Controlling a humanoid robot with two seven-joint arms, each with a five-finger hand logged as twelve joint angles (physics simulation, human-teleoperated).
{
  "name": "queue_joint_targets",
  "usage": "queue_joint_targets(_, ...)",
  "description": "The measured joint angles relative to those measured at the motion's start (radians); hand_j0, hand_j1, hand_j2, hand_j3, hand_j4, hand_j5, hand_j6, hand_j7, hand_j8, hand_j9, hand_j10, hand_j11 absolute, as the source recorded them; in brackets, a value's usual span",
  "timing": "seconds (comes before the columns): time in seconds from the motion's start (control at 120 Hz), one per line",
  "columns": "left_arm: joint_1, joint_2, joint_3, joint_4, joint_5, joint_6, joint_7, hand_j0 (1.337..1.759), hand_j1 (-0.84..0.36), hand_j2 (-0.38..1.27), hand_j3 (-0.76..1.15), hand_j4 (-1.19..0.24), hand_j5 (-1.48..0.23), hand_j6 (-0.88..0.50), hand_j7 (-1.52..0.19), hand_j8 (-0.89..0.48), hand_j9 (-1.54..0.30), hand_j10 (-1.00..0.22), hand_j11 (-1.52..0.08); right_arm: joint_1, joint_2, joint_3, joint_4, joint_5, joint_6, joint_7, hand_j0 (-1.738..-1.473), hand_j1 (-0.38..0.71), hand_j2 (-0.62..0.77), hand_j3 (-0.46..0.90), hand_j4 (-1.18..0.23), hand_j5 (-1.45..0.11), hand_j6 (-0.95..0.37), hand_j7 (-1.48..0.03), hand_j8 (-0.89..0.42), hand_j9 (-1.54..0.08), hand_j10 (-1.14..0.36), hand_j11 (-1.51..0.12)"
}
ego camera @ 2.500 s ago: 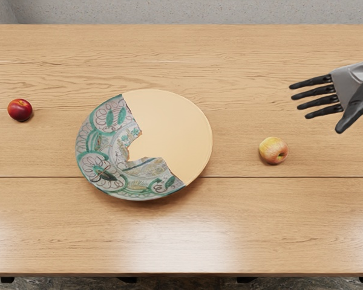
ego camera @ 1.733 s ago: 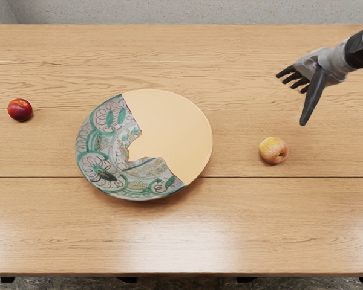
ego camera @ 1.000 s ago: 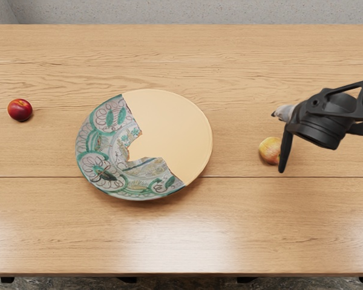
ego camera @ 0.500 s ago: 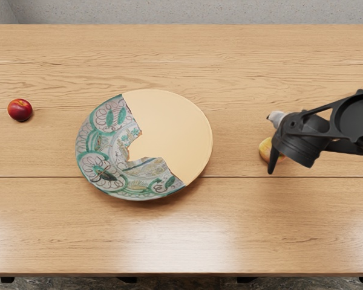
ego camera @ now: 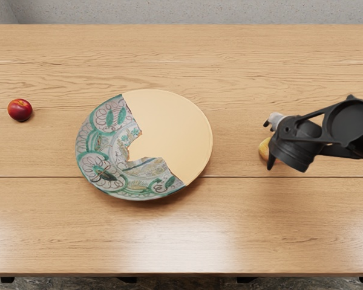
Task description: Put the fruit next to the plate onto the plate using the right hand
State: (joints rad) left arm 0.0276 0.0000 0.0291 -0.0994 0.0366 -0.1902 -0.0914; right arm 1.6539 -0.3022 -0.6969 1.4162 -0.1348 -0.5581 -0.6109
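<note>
The apple (ego camera: 263,148) sits on the table (ego camera: 181,229) at the plate's 3 o'clock, near it but clear of its rim. Only a thin yellow-orange sliver of the apple shows at its 9 o'clock side. The rest is covered by the right hand (ego camera: 293,145), which hangs right over it. The hand is a dark, bulky shape with a small grey part sticking out at its 10 o'clock. Its arm runs off toward 3 o'clock and leaves at the right edge of the picture. Whether the hand has closed on the apple or only hovers open above it cannot be told from this view, since the dark wrist and palm hide where they meet.

The plate (ego camera: 169,130) lies flat a little left of the table's middle, with nothing on it. Its half from about 12 to 5 o'clock is plain tan. The half from about 6 to 11 o'clock carries green and white scrollwork, and the border between the two is jagged.

A small red fruit (ego camera: 19,109) lies well apart from the plate at its 9 to 10 o'clock, close to the table's left edge.
</note>
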Motion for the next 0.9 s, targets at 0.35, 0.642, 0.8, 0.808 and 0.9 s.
queue_joint_targets(0.35,0.000,0.000,0.000,0.000,0.000,0.000,0.000,1.658,0.35,0.00,0.00,0.00,0.00,0.00,0.00,0.00,0.00,0.00,0.00,0.000,0.033,-0.034,0.015,0.000,-0.051,0.000,-1.658,-0.05,-0.05,0.00,-0.25,-0.33,-0.25,-0.33,-0.25,-0.33,-0.25,-0.33)
queue_joint_targets(0.642,0.000,0.000,0.000,0.000,0.000,0.000,0.000,1.658,0.35,0.00,0.00,0.00,0.00,0.00,0.00,0.00,0.00,0.00,0.00,-0.038,-0.010,-0.015,-0.033,0.000,-0.053,0.000,-1.655,0.17,0.24,0.00,-0.56,-0.72,-0.43,-0.72,-0.44,-0.73,-0.55,-0.73)
queue_joint_targets(0.8,0.000,0.000,0.000,0.000,0.000,0.000,0.000,1.658,0.35,0.00,0.00,0.00,0.00,0.00,0.00,0.00,0.00,0.00,0.00,-0.095,-0.119,0.121,-0.142,0.004,0.008,0.000,-1.655,0.21,0.28,0.00,-0.61,-0.80,-0.36,-0.80,-0.38,-0.80,-0.54,-0.80)
queue_joint_targets(0.808,0.000,0.000,0.000,0.000,0.000,0.000,0.000,1.658,0.35,0.00,0.00,0.00,0.00,0.00,0.00,0.00,0.00,0.00,0.00,-0.100,-0.128,0.138,-0.149,0.004,0.024,0.000,-1.655,0.21,0.29,0.00,-0.62,-0.81,-0.36,-0.80,-0.38,-0.80,-0.54,-0.81)
queue_joint_targets(0.9,0.000,0.000,0.000,0.000,0.000,0.000,0.000,1.658,0.35,0.00,0.00,0.00,0.00,0.00,0.00,0.00,0.00,0.00,0.00,-0.171,-0.244,0.364,-0.195,0.006,0.243,0.000,-1.655,0.22,0.30,0.00,-0.63,-0.83,-0.35,-0.83,-0.37,-0.83,-0.52,-0.83)
